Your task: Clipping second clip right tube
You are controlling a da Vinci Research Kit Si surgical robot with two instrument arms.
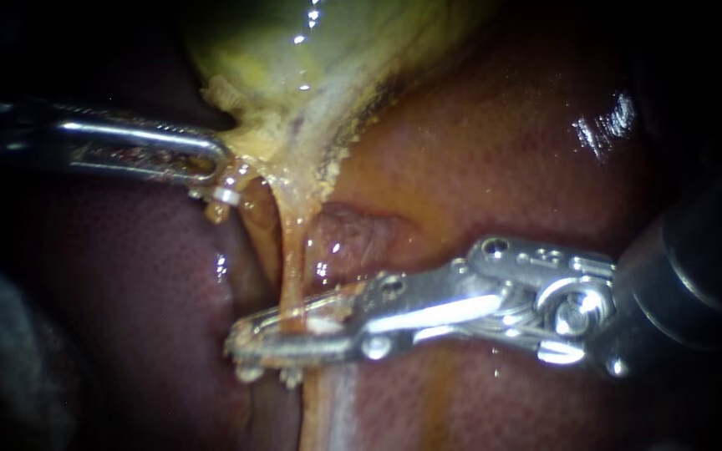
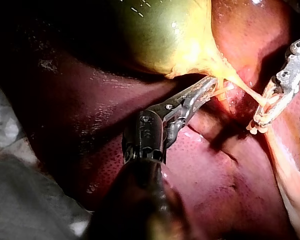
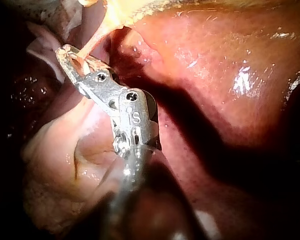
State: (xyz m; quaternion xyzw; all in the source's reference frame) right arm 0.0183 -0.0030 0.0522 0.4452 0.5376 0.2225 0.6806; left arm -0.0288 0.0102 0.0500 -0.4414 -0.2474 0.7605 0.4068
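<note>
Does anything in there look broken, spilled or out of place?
Nothing looks damaged or spilled. The only untidy bit: yellowish crumbs of tissue cling to the right instrument where it meets the thin tube below the gallbladder.

The left instrument [image 1: 221, 179], at the upper left of the endoscope frame, ends in a slim tool of polished steel, shaped as a long loop with a slot down its middle. Behind it sits a dark, boxy joint [image 2: 145, 137] with small round screws. The right instrument [image 1: 242, 341], from the lower right, has a bright silver tool with round rivets, a pulley-like hinge [image 1: 574, 316] with a screw at its centre, and a thick, dark, round shaft [image 1: 704, 267].
</note>
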